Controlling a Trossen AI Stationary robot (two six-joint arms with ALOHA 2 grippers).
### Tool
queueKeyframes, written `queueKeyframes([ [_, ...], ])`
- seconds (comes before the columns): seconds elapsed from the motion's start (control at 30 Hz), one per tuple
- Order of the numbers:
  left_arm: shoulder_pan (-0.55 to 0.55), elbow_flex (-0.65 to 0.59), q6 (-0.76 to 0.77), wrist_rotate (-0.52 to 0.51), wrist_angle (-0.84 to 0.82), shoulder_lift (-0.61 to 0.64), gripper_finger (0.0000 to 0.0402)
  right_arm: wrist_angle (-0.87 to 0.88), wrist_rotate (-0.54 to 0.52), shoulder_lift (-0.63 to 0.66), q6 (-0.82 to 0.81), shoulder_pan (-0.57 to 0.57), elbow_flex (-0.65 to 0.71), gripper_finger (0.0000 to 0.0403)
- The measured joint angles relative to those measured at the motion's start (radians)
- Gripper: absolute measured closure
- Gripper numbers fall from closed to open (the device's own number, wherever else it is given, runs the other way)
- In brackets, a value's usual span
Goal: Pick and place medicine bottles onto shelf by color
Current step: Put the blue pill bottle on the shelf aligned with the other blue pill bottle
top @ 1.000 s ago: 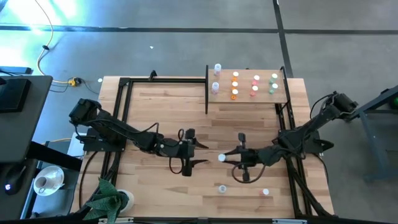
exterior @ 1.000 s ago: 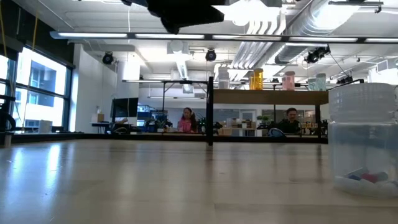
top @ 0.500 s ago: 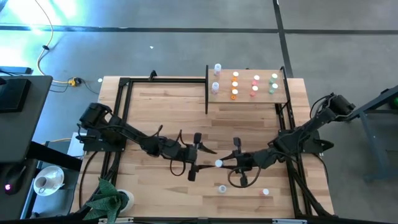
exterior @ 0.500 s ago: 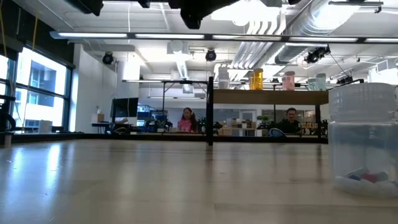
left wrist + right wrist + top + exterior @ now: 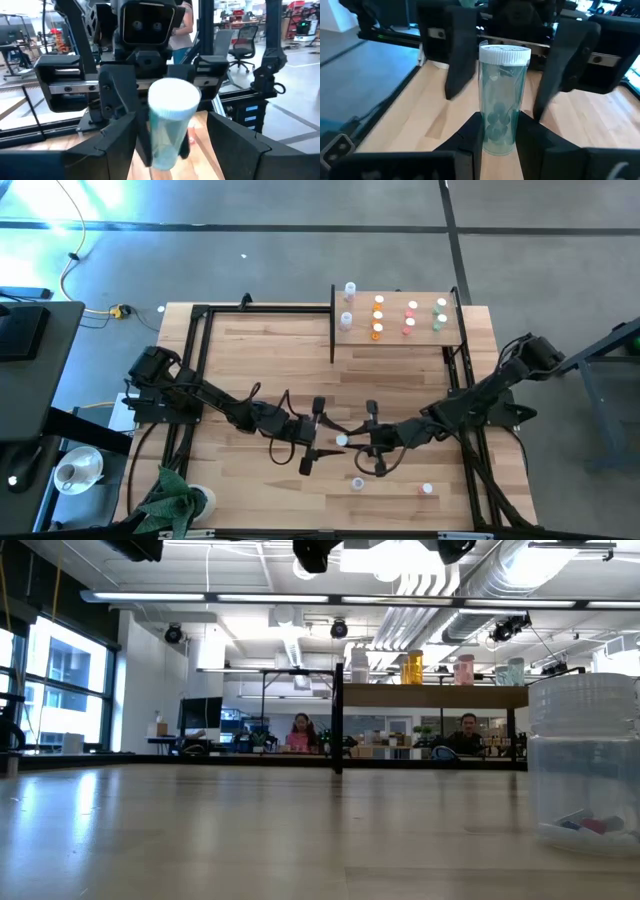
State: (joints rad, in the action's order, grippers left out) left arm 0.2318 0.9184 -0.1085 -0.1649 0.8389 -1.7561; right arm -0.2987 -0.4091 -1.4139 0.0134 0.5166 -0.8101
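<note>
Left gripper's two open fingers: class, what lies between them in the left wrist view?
The white-capped green bottle lies there, held upright by the shut right gripper. The left gripper has its fingers open on either side of it, seemingly not touching.

We see bright ceiling strips [image 5: 300, 597] glaring overhead, a window flare (top left) on the floor [image 5: 100, 200], and a blurred nearest bottle [image 5: 585, 765].
</note>
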Motion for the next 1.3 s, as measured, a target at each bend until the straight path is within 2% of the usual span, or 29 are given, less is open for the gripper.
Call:
queueKeyframes([
  [0.17,0.0,0.0,0.0,-0.003,-0.001,0.0,0.0196,-0.008,0.003,-0.004,0.013,-0.008,0.0,0.0329],
  [0.6,-0.002,0.0,-0.044,-0.002,-0.019,0.001,0.0307,-0.014,0.002,-0.004,0.018,-0.007,0.0,0.0329],
  [0.8,-0.002,0.0,-0.045,-0.002,-0.022,0.002,0.0318,-0.014,0.0,-0.004,0.01,-0.007,0.0,0.0326],
  [0.9,-0.002,0.001,-0.045,0.0,-0.023,0.002,0.0316,-0.011,0.0,-0.004,-0.008,-0.007,0.0,0.0306],
  [1.07,-0.002,0.0,-0.045,-0.009,-0.052,0.0,0.0315,0.039,-0.031,-0.004,-0.016,-0.007,0.0,0.0246],
  [1.3,-0.007,0.0,-0.044,-0.151,-0.208,0.006,0.0315,0.239,-0.165,0.02,-0.062,-0.012,0.0,0.0184],
])
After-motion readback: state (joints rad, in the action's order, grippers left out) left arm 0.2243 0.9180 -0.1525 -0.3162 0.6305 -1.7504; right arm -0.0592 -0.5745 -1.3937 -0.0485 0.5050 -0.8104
